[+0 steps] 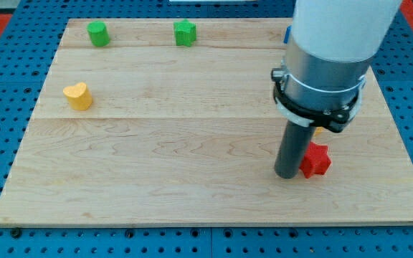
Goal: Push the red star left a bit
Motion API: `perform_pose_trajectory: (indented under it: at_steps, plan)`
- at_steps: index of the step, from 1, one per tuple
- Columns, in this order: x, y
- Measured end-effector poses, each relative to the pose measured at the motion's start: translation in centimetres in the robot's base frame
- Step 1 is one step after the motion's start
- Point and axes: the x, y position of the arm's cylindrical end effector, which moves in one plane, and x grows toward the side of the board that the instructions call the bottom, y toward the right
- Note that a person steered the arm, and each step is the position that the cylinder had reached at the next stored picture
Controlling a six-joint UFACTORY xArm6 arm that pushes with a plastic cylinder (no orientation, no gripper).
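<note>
One red star [315, 160] near board's [192, 179] lower right, touching my tip [287, 174] on tip's right. No pincer fitted, just rod. Green cylinder [97, 33], green star [185, 33] along top; yellow heart [78, 95] far left.

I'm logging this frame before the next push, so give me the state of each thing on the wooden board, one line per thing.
my tip: down at the board, against the red star's left side as the view shows it.
red star block: flat on the board, right of the tip.
yellow heart-shaped block: alone, view's left.
green cylinder-like block: top left, untouched.
green star-like block: top edge, untouched.
blue block: mostly hidden by the arm.
light wooden board: lying flat.
</note>
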Motion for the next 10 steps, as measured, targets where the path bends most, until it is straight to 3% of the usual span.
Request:
perform_pose_trajectory:
  at_steps: [2,3,4,5,6,9,10]
  plan:
    - [-1.4,4.7]
    - [0.8,3.5]
    - [4.1,11.7]
    - [1.3,18.4]
    - [-4.1,18.9]
    - [-4.5,4.9]
    - [-4.5,5.6]
